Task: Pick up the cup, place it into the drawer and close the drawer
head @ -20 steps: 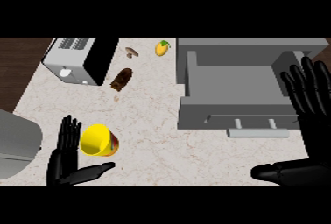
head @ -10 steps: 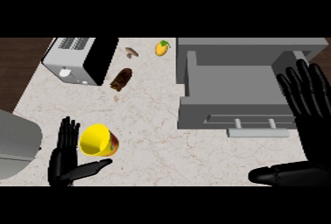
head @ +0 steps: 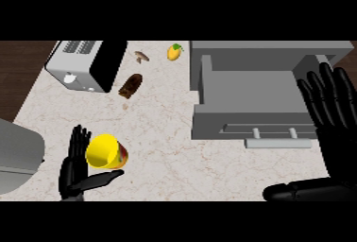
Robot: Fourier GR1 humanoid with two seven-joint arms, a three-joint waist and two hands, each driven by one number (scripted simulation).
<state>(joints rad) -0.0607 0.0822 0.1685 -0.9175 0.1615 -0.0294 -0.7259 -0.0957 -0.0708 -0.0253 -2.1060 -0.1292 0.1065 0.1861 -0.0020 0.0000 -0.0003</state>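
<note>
A yellow cup (head: 106,151) stands upright on the marble counter at the lower left, its mouth facing up. My left hand (head: 78,166) stands open beside it, fingers straight along the cup's left side and thumb stretched under it. The grey drawer (head: 252,101) at the right is pulled open, its handle (head: 274,130) on the near front. My right hand (head: 331,101) is open with fingers straight, held over the drawer's right edge.
A toaster (head: 87,64) stands at the back left. A brown oblong item (head: 130,86), a small mushroom (head: 141,56) and a yellow-orange fruit (head: 174,51) lie at the back. A grey appliance (head: 17,153) sits at the left edge.
My right hand has shifted slightly left and down over the drawer's right side. The left hand has shifted right, closer to the cup; the cup has not moved.
</note>
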